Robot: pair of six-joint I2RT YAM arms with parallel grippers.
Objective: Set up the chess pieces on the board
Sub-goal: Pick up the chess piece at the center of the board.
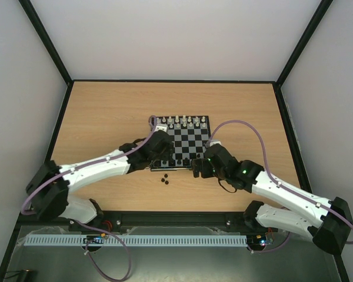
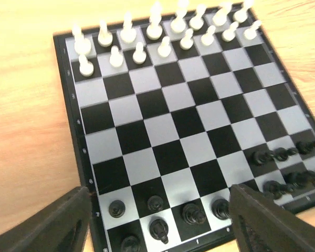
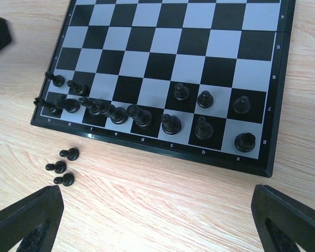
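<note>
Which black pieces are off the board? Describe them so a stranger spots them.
Start at the chessboard in the middle of the wooden table. Just past its near edge, left of centre, three tiny black pieces sit clustered on bare wood. Every other piece is on the board.

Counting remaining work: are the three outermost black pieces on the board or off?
Off: the three pieces rest on the table, just outside the board.

Bright, even light (the board (image 2: pixel 163 126) looks soft, left wrist).
</note>
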